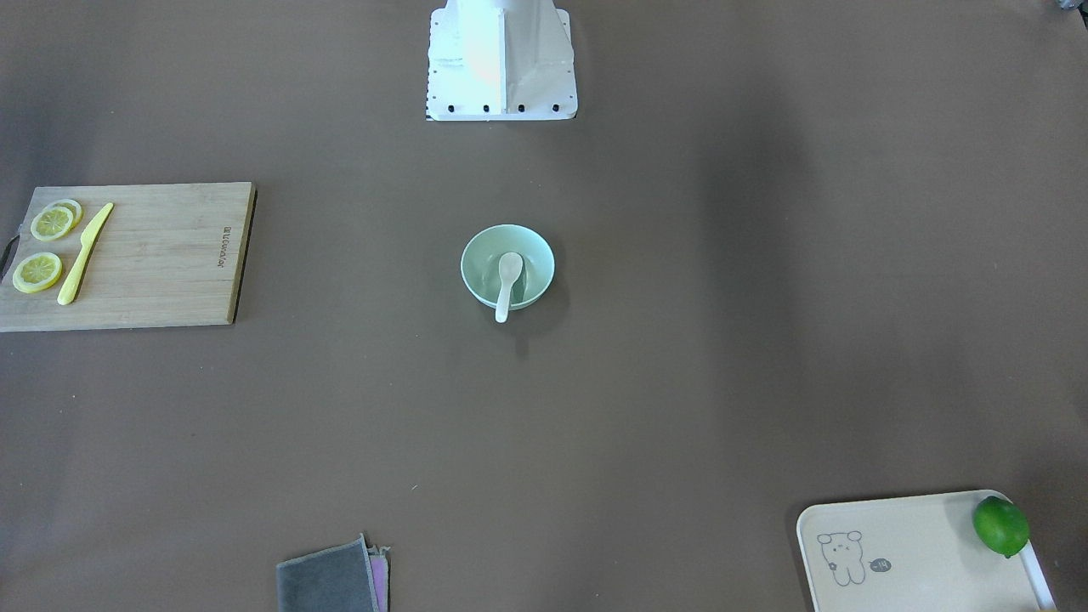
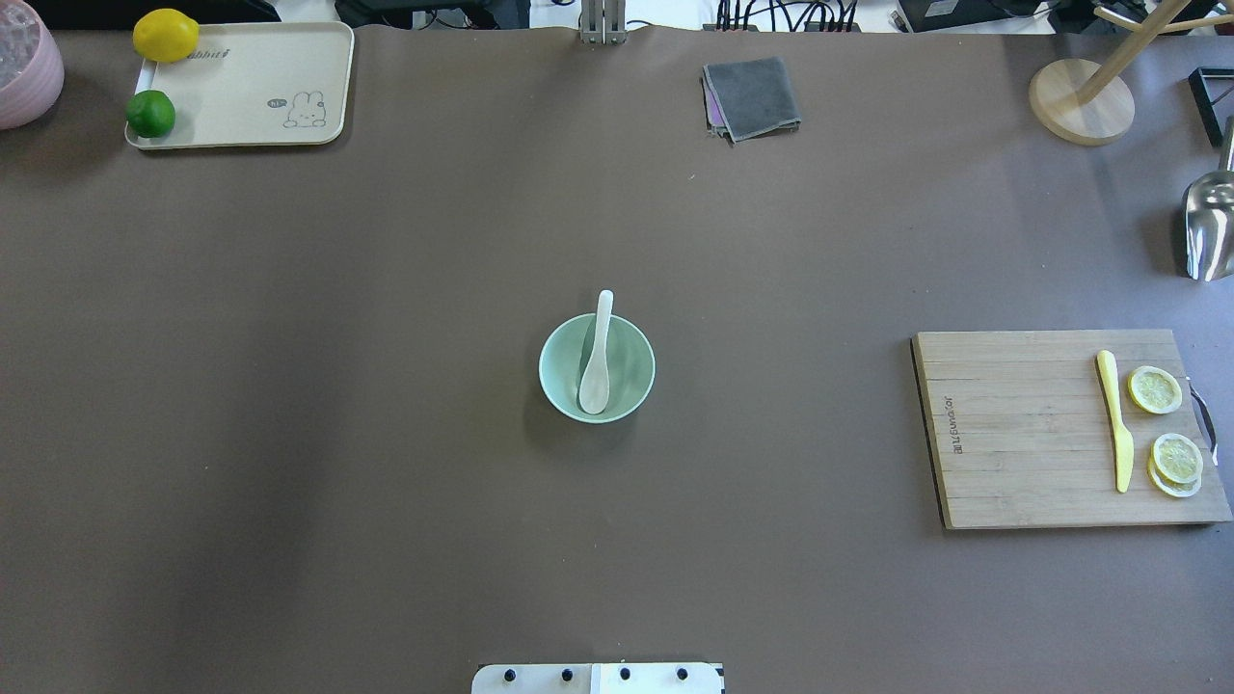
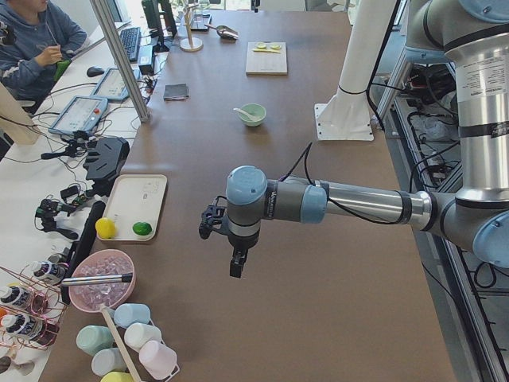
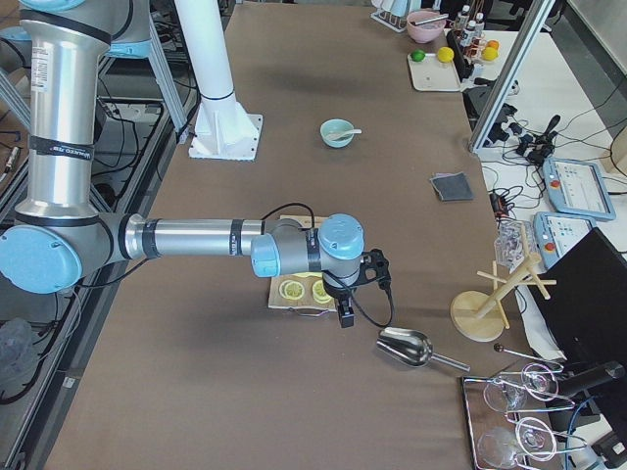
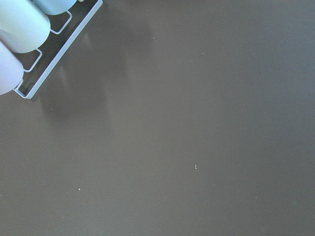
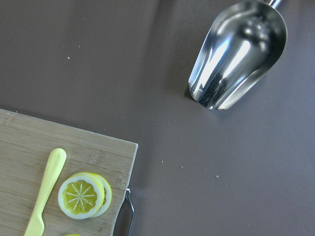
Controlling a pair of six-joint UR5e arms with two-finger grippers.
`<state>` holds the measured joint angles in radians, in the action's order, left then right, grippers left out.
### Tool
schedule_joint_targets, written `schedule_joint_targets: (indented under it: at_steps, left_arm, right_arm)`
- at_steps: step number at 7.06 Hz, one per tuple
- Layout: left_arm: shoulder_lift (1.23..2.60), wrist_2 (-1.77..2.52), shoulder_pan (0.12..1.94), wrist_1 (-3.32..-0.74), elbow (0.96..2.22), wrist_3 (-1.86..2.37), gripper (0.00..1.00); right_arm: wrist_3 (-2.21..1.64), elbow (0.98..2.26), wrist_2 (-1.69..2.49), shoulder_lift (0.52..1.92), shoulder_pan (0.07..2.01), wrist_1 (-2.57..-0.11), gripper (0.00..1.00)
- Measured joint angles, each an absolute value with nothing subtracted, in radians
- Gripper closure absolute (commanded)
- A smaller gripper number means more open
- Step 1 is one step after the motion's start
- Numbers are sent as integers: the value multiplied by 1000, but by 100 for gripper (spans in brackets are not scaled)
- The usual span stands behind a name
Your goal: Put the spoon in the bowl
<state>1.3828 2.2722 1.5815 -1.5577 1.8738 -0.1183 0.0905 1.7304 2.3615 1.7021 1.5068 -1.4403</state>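
White spoon (image 2: 595, 371): in bowl (image 2: 631, 374), handle over rim.
Risk: tipped out if knocked.
Left gripper (image 3: 236, 269), right gripper (image 4: 345, 316): finger state cannot be told.

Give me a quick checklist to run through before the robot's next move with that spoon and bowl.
1. Scoop of the spoon lies inside the bowl: ok.
2. Handle leans on the rim and pokes out past it: ok.
3. The bowl stands upright: ok.
4. The left claw is far from the bowl: ok.
5. The right claw is far from the bowl: ok.
6. Whether either claw is open or shut: cannot tell.
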Motion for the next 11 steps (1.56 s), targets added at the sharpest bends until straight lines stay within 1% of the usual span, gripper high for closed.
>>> schedule_joint_targets:
  at_steps: [11]
  left_arm:
    - [1384,2272,1582,-1560,1871,-119,2]
  right_arm:
    - [90,1738,2352,1697,1523,-1443,0]
